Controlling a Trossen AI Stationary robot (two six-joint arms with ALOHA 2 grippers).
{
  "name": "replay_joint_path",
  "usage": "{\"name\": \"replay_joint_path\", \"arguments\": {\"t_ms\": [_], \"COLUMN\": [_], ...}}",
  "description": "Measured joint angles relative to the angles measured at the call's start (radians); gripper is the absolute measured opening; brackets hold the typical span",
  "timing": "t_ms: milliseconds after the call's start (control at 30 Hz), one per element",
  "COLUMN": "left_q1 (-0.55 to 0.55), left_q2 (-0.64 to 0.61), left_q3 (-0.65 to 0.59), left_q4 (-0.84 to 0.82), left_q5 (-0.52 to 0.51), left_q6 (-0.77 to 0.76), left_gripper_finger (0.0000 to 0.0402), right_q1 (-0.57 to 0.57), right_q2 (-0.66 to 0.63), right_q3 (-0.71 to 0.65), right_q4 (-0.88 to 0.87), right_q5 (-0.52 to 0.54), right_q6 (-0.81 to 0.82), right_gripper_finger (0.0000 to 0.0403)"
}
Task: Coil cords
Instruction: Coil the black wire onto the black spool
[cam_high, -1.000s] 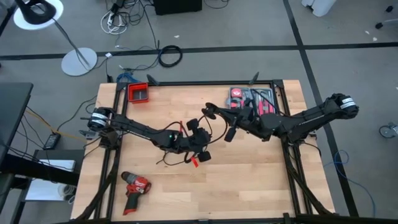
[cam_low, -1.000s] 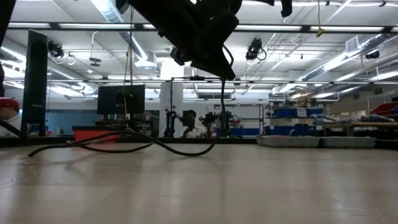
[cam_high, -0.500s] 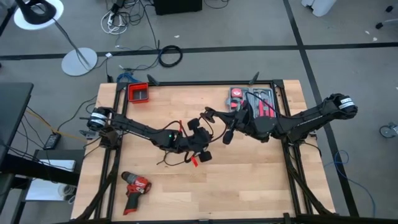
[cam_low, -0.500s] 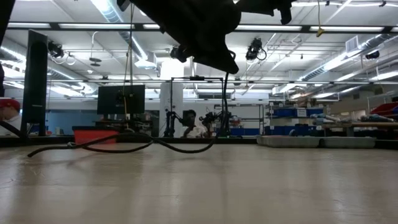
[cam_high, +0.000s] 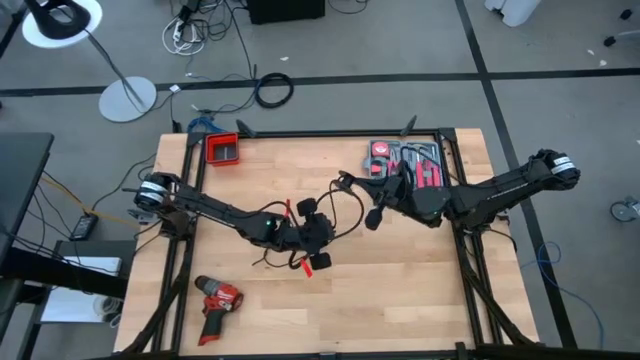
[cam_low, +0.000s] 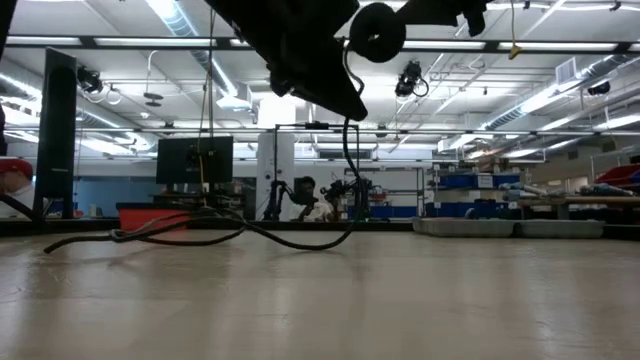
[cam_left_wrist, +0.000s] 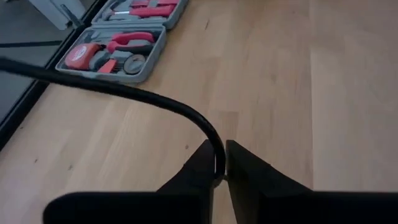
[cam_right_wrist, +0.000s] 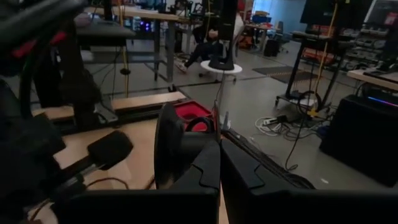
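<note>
The cord (cam_high: 358, 200) is thin and black. It arcs through the air between my two grippers over the middle of the table. From my left gripper (cam_high: 332, 236) a strand (cam_low: 346, 170) hangs down, and the cord's remaining length (cam_low: 200, 238) lies slack on the tabletop. The left gripper (cam_left_wrist: 219, 167) has the cord between its fingertips. My right gripper (cam_high: 372, 214) is shut, raised above the table, with a small loop of the cord (cam_low: 378, 30) beside it. My left gripper has a mid-length stretch of the cord (cam_left_wrist: 217, 148) between its two fingertips, which stand only a cord's width apart. The fingers slant down toward the table's right and lie across the cord. One side of the cord bows away in the air and the other hangs to the table. My right gripper (cam_right_wrist: 219, 163) is shut at the cord's loop (cam_right_wrist: 169, 146), which stands against the side of one finger, lifted clear of the table. The fingers hide the place of contact, so I cannot tell which part is pinched.
A red drill (cam_high: 218, 297) lies near the table's front left. A red bin (cam_high: 223, 150) stands at the far left and an open tool case (cam_high: 405, 160) at the far right. A thicker black cable ring (cam_high: 273, 90) lies on the floor beyond the table.
My right gripper has tipped, and the cord loop beside it has come down into the top of the low view. The airborne cord between the grippers has bowed out into a wider arc. The strand hanging from my left gripper has shifted slightly sideways.
</note>
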Motion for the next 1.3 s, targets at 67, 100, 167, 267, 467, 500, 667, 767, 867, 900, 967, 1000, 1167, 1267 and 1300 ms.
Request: {"name": "replay_joint_path", "arguments": {"t_ms": [67,100,167,267,467,500,667,767,867,900,967,1000,1167,1267,1300], "left_q1": [0.001,0.001,0.004,0.007,0.012,0.015,0.017,0.019,0.025,0.026,0.027,0.026,0.025,0.027,0.027], "left_q2": [-0.008,-0.009,-0.009,-0.009,-0.009,-0.009,-0.009,-0.009,-0.009,-0.013,-0.02,-0.029,-0.052,-0.052,-0.051], "left_q3": [0.0,0.0,0.0,0.0,0.012,0.023,0.075,0.104,0.132,0.139,0.153,0.158,0.192,0.219,0.225], "left_q4": [-0.035,-0.042,-0.06,-0.06,-0.048,-0.071,-0.199,-0.266,-0.373,-0.387,-0.383,-0.382,-0.356,-0.324,-0.317], "left_q5": [-0.001,-0.001,0.001,0.005,0.003,0.003,-0.004,-0.004,-0.005,-0.005,-0.009,-0.009,0.0,0.041,0.056], "left_q6": [-0.007,-0.008,-0.008,0.005,0.035,0.035,0.036,0.039,0.037,0.034,0.033,0.039,0.097,0.142,0.159], "left_gripper_finger": [0.0044,0.0044,0.0045,0.0046,0.0099,0.0111,0.0147,0.0151,0.0152,0.0152,0.0152,0.0152,0.0152,0.0152,0.0152], "right_q1": [0.0,0.0,0.0,0.0,0.001,0.001,0.014,0.026,0.035,0.039,0.052,0.06,0.094,0.111,0.113], "right_q2": [-0.025,-0.036,-0.058,-0.077,-0.074,-0.074,-0.077,-0.077,-0.077,-0.077,-0.077,-0.077,-0.076,-0.068,-0.061], "right_q3": [0.0,0.0,0.0,0.0,0.0,0.0,0.0,0.0,0.0,0.0,0.0,0.0,0.0,-0.001,-0.001], "right_q4": [-0.015,-0.016,-0.039,-0.055,-0.11,-0.127,-0.181,-0.182,-0.191,-0.198,-0.214,-0.221,-0.254,-0.271,-0.27], "right_q5": [0.0,0.0,0.0,-0.001,-0.016,-0.015,-0.016,-0.016,-0.017,-0.016,-0.019,-0.021,-0.098,-0.133,-0.147], "right_q6": [-0.005,-0.01,-0.021,-0.018,-0.01,0.001,0.027,0.026,0.026,0.027,0.027,0.027,0.02,0.019,0.018], "right_gripper_finger": [0.0,0.0,0.0,0.0,0.0,0.0,0.0,0.0,0.0,0.0,0.0,0.0,0.0,0.0,0.0]}}
